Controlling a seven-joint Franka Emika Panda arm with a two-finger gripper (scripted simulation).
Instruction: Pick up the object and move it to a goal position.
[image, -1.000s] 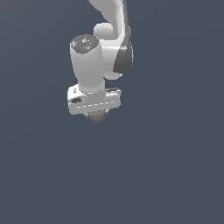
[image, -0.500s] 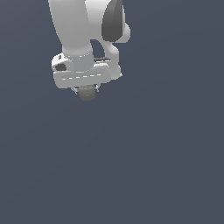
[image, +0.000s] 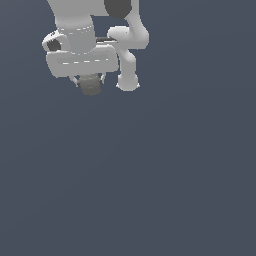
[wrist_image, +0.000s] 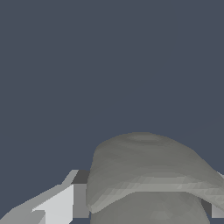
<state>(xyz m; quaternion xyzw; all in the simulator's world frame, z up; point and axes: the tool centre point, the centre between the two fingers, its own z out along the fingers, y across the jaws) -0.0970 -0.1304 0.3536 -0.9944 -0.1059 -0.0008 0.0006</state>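
1. The object (image: 90, 86) is a small grey-beige lump hanging just under the white gripper (image: 90, 82), in the upper part of the exterior view toward that view's left, with only flat dark background around it.
2. In the wrist view the object (wrist_image: 148, 175) fills the space between the fingers (wrist_image: 59, 203), so the gripper looks clamped on it, one finger on each side.
3. It reads as a rigid, compact body with a rounded, stepped surface; I judge it light, since it is much narrower than the hand that carries it.
4. The smooth curved faces could let it slip or twist, so a hold across its middle, on the widest band, seems safest.
5. It looks stubby, with no clear long axis; which way its notched end points cannot be told from these views.
6. No goal marker shows in either view, so how far along the carry is cannot be judged.
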